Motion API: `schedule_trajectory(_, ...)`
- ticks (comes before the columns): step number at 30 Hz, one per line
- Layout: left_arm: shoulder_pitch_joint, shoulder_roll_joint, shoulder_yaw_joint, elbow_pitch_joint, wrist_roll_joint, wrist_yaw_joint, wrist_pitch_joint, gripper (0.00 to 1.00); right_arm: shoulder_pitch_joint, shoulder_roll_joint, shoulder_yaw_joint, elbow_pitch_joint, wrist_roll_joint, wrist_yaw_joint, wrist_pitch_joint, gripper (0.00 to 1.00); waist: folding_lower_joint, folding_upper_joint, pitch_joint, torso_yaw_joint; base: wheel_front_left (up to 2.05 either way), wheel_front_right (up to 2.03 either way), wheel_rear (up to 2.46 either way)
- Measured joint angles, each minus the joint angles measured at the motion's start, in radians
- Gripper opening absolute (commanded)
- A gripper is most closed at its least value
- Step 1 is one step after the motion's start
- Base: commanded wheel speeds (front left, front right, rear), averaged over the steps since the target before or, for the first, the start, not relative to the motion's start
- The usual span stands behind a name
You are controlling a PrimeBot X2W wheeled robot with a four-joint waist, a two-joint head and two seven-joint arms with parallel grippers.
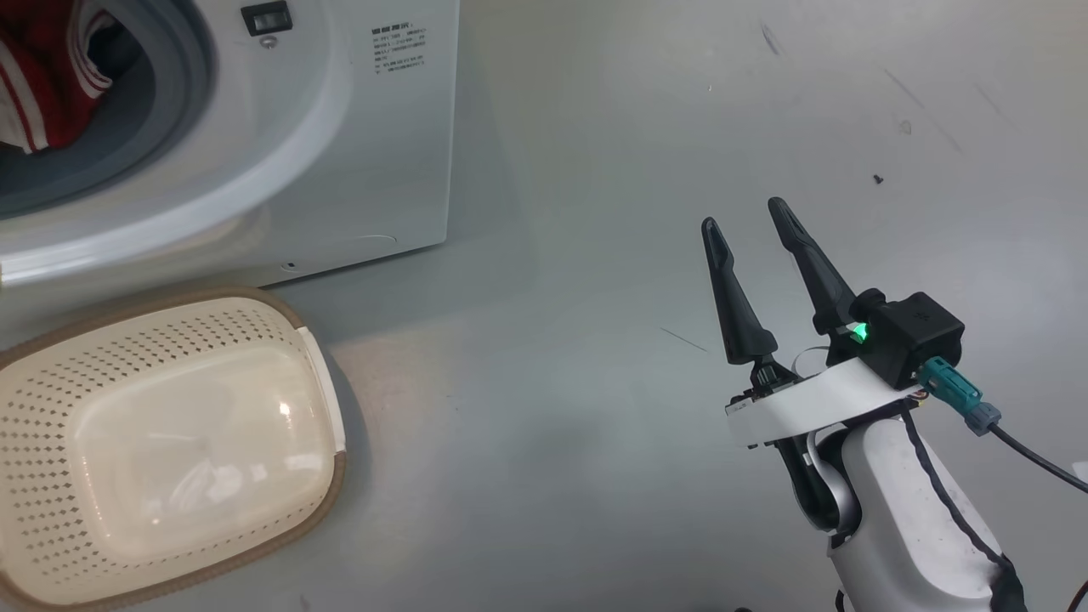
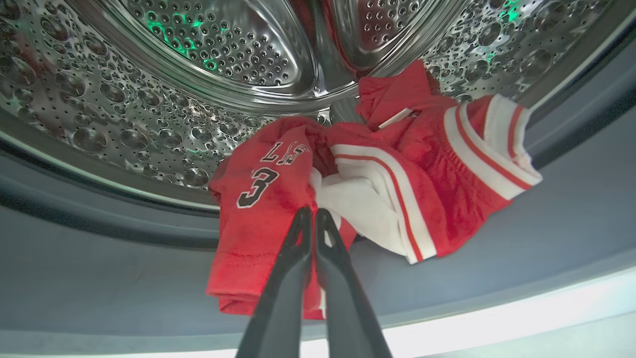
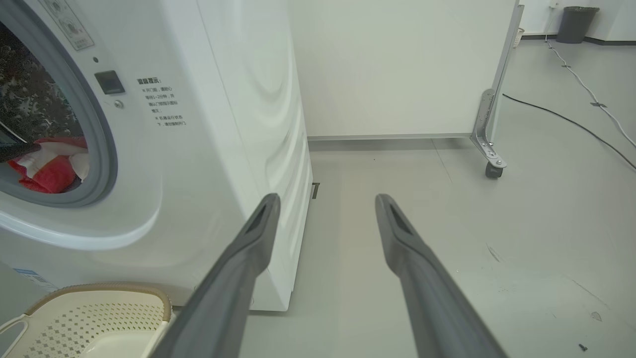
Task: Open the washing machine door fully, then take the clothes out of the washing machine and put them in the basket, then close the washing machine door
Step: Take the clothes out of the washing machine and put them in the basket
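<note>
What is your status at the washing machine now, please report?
Left gripper jaws shut on the clothes at the drum mouth. Right gripper jaws open, holding nothing. Basket empty, beside the washing machine; path looks unobstructed.

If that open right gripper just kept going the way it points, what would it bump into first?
Probably nothing near: the right gripper would pass the washing machine's side, over bare floor, toward the white panel. Depth is hard to judge.
</note>
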Motion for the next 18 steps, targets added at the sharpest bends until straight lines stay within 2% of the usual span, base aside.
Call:
schedule_trajectory(14, 0.132, -0.133, 0.014, 0.013, -0.077, -0.028, -0.246, 0.0, 0.06, -0.016, -0.048, 0.035, -0.034, 0.001, 0.0, 1.0, 0.0, 0.0, -0.136, 0.076, 0.0, 0.0, 0.0)
schedule_trajectory(18, 0.17, -0.175, 0.027, 0.001, -0.114, -0.038, -0.274, 0.0, 0.087, -0.019, -0.058, 0.042, -0.035, 0.001, 0.0, 1.0, 0.0, 0.0, -0.176, 0.104, 0.0, 0.0, 0.0)
